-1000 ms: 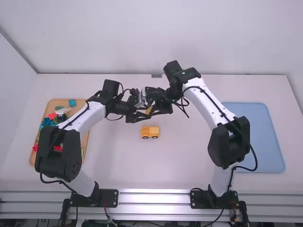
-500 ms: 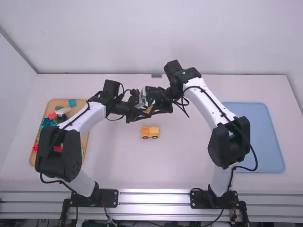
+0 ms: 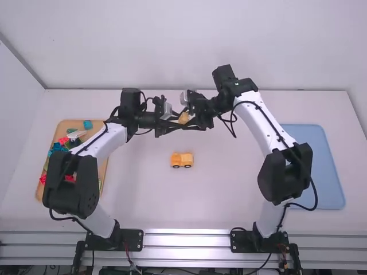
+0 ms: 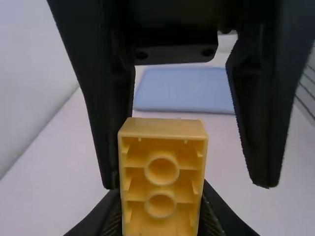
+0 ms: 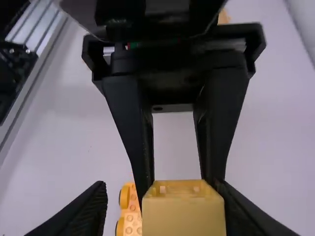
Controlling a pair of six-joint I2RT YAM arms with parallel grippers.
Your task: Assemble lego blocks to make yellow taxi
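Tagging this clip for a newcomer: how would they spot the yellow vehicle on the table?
On the white table, look between the tan tray and the blue mat. The yellow vehicle rests there, near the middle. Unlike the yellow block gripped by the left gripper, it has wheels and sits on the tabletop.

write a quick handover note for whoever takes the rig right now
Left gripper: fingers shut on a yellow block, held up off the table.
Right gripper: fingers open, one on each side of that block, with a clear gap on one side.
Job's things: wheeled yellow piece on the table, studs up; loose blocks in the wooden tray beside the left arm.
Done: the wheeled piece stands on its wheels.
Left: the held block is not yet on it; probably align and press it onto the studs, then judge whether the taxi needs more.
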